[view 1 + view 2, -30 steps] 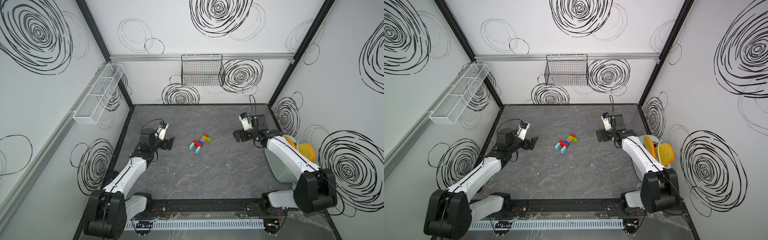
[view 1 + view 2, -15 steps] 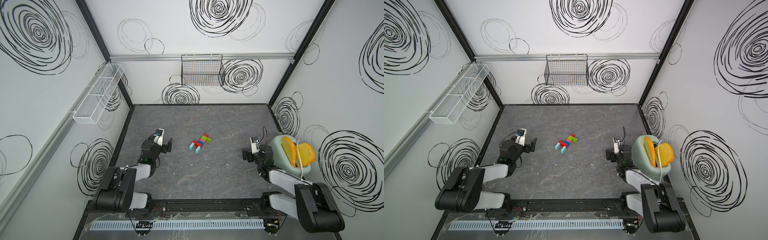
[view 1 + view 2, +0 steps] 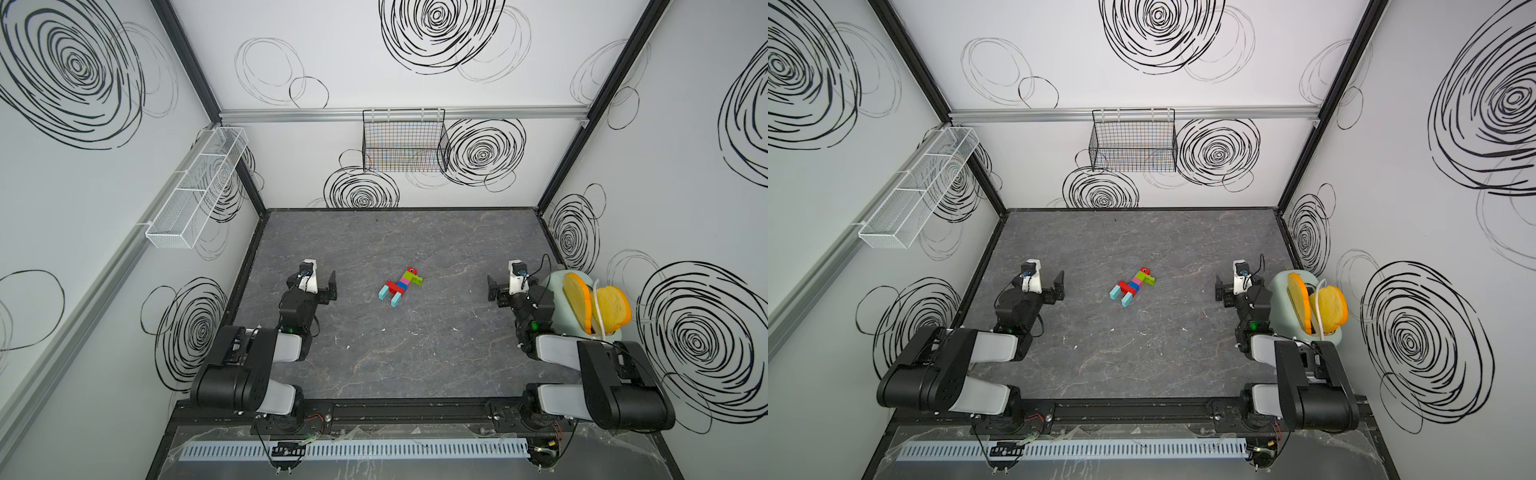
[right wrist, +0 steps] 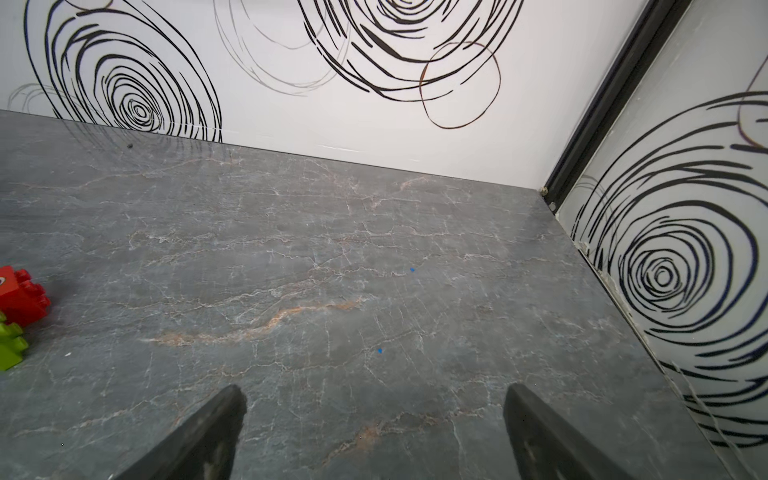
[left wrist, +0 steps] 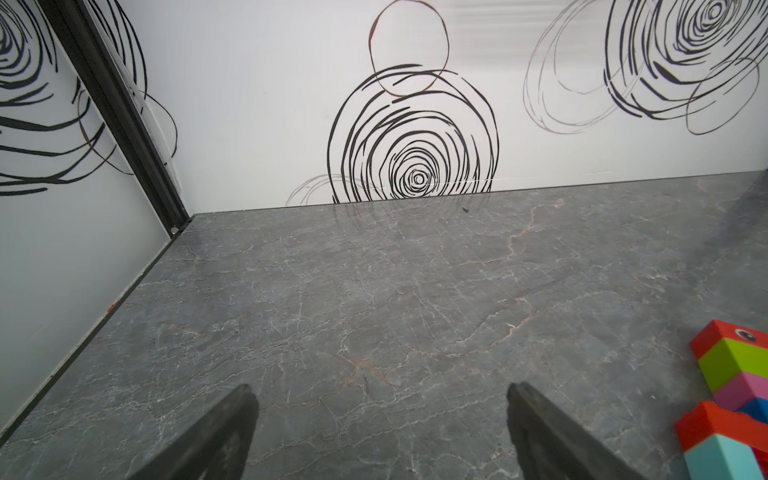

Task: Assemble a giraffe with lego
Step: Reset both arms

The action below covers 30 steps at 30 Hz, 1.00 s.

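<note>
The giraffe (image 3: 401, 286) (image 3: 1133, 286) lies flat on its side mid-table: cyan legs, red body, blue-pink-green neck, lime head and a red eyed brick on top. All the lego I can see is joined in this figure. My left gripper (image 3: 320, 286) (image 3: 1051, 286) hovers to its left and my right gripper (image 3: 503, 291) (image 3: 1227, 291) to its right, both well apart from it. In the left wrist view the gripper (image 5: 380, 390) stands open over bare table, the giraffe (image 5: 731, 374) at the frame's edge. The right wrist view shows that gripper (image 4: 374, 390) open and empty, the giraffe's head (image 4: 16, 295) at the edge.
A mint toaster (image 3: 557, 279) holding yellow toast slices (image 3: 611, 309) stands by the right wall, close behind my right arm. A black wire basket (image 3: 403, 141) hangs on the back wall and a white mesh shelf (image 3: 195, 191) on the left wall.
Both arms have moved slightly apart. Their grippers stayed open. The giraffe has not moved.
</note>
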{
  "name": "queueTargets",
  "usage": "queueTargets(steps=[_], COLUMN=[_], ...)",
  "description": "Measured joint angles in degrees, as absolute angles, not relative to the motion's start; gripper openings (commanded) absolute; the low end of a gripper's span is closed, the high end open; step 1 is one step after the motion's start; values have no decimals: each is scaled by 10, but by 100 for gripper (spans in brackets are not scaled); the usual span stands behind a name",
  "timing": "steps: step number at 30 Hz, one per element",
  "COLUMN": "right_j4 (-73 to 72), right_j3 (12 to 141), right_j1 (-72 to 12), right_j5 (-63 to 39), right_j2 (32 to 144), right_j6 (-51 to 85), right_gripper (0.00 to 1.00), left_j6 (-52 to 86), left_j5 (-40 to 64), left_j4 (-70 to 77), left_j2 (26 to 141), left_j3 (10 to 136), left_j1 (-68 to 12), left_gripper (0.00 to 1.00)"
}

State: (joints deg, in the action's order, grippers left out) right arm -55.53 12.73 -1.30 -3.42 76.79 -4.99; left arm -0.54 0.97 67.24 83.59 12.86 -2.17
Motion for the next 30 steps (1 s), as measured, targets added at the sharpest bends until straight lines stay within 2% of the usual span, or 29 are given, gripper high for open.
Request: queueTargets(steps=[8, 11, 30], right_j4=[-664, -662, -666], right_j3=[122, 123, 124], right_j1=[1, 7, 10], right_j5=[-43, -41, -41], right_j2=[846, 866, 866], right_j6=[-31, -20, -8], right_gripper=[99, 99, 99], left_j6=[-4, -3, -2], left_j5=[9, 9, 8], left_j4=[676, 677, 679], left_j2=[836, 836, 836], left_j3=[129, 129, 129], left_j1=[-22, -22, -22], left_gripper=[98, 98, 98])
